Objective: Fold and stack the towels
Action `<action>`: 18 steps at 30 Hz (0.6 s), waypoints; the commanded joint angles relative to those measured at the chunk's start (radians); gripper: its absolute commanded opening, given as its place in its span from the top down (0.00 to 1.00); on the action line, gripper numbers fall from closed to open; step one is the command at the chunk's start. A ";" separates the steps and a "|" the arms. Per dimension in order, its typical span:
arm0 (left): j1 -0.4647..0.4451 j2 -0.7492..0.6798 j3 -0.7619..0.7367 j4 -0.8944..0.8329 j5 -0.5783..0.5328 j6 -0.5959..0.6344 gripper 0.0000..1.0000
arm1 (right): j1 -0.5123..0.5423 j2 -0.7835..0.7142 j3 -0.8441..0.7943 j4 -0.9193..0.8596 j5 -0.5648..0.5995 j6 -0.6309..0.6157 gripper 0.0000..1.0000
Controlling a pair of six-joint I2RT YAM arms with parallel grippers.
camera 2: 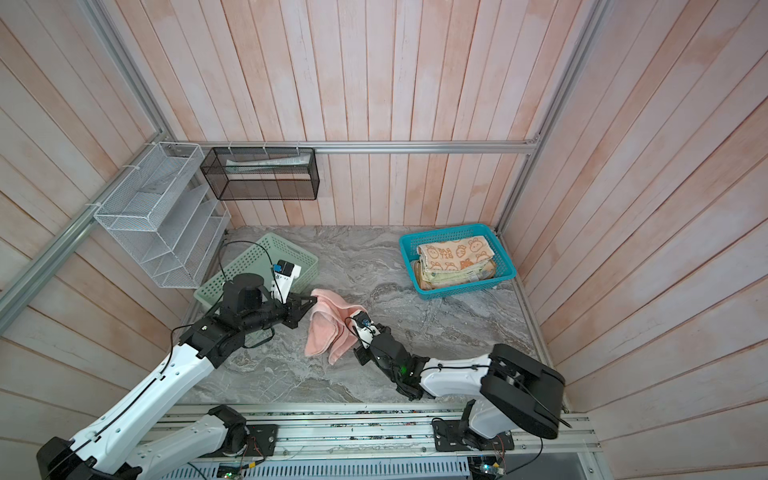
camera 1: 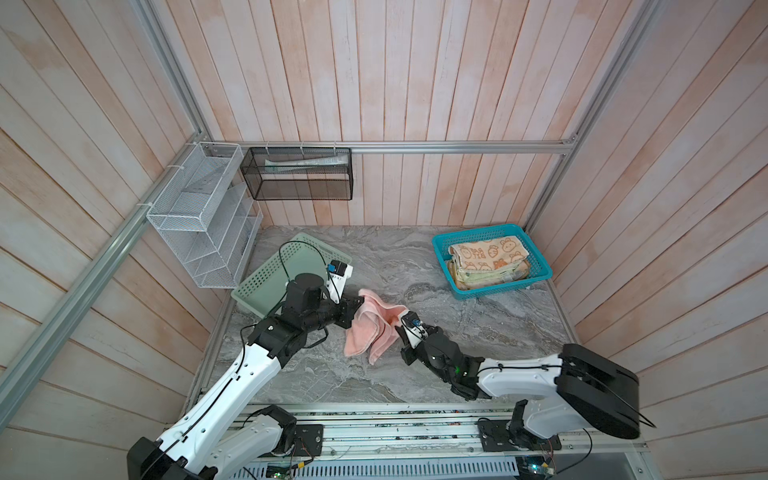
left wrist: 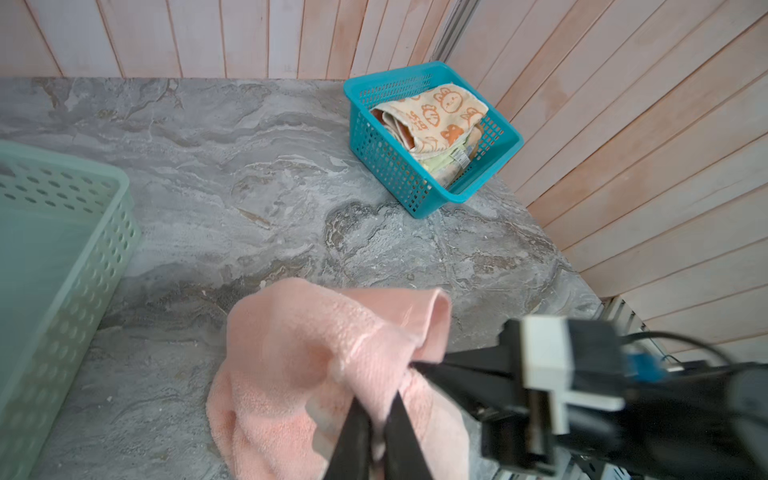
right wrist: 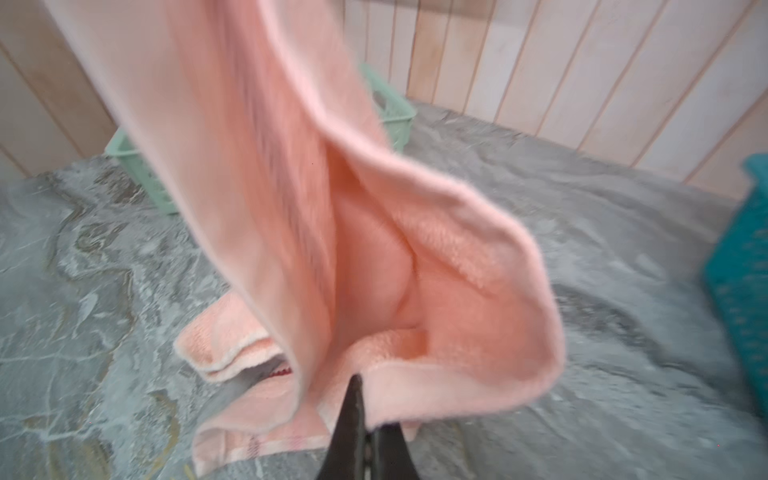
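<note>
The left gripper [left wrist: 376, 419] and the right gripper [right wrist: 368, 415] are each clamping an edge of the pink towel [camera 1: 372, 328], which is sagging crumpled between them onto the middle of the table [camera 1: 478, 340], while the other towels [camera 1: 488, 253] are lying stacked in the teal basket [camera 1: 498, 289].

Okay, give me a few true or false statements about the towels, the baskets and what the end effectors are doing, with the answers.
1. The left end effector and the right end effector are both shut on the pink towel. True.
2. The pink towel lies in the mint basket. False: it is outside the basket, bunched and partly lifted over the table.
3. The bunny towel tops the stack in the teal basket. True.
4. The teal basket stands beside the left arm. False: it sits at the table's far right corner.
</note>
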 commanded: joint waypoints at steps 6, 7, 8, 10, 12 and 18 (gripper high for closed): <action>0.004 -0.063 -0.157 0.061 -0.048 -0.037 0.94 | -0.052 -0.299 -0.009 -0.291 0.113 -0.108 1.00; 0.004 -0.064 -0.147 0.052 -0.052 -0.029 0.98 | -0.057 -0.307 0.002 -0.308 0.117 -0.112 1.00; 0.004 -0.067 -0.134 0.044 -0.055 -0.017 0.99 | -0.060 -0.315 0.026 -0.333 0.122 -0.123 1.00; 0.004 -0.065 -0.111 0.035 -0.059 -0.001 0.99 | -0.063 -0.321 0.066 -0.364 0.121 -0.144 1.00; 0.004 -0.060 -0.091 0.042 -0.047 0.013 0.93 | -0.068 -0.320 0.103 -0.394 0.107 -0.160 1.00; 0.004 0.001 -0.144 0.134 0.008 0.006 0.75 | -0.097 -0.279 0.089 -0.427 -0.017 -0.105 1.00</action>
